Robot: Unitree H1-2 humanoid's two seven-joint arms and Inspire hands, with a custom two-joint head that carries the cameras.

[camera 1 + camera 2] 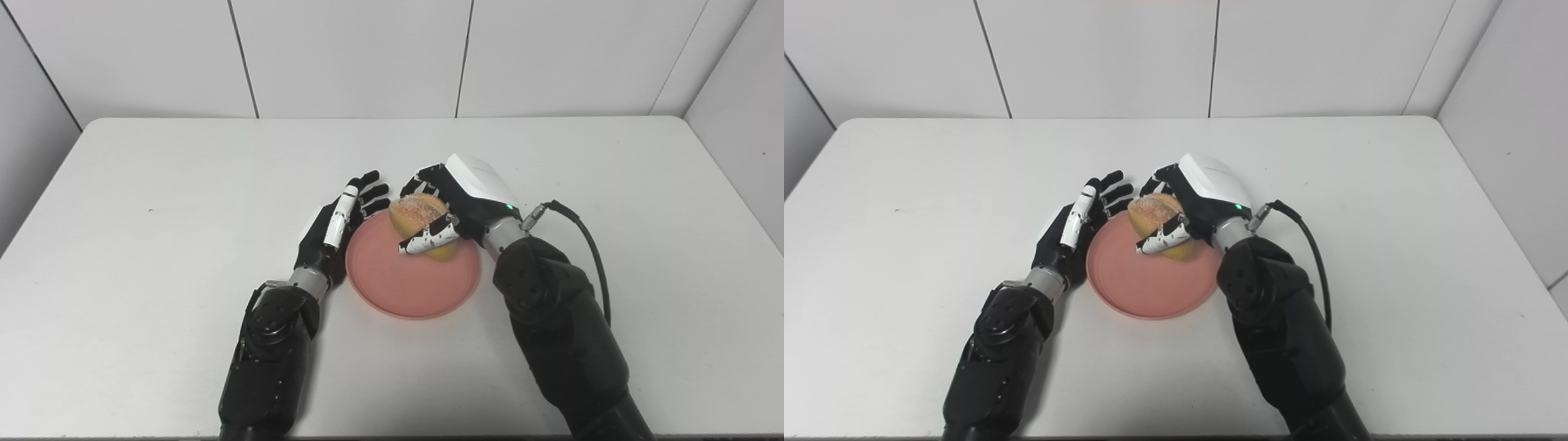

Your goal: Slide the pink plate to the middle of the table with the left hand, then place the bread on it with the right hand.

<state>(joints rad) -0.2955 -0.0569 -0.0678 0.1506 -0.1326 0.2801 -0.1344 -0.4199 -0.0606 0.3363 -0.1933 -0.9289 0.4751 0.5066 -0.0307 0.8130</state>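
Pink plate [411, 285] sits mid worktop [153, 245]. R hand [450, 205] is wrapped round the bread [419, 223], thumb [429, 237] across its front, holding it over the plate's far part (contact w/ plate can't be told). L hand [337, 229] rests just beside the plate's left rim, digits spread, holding nothing.
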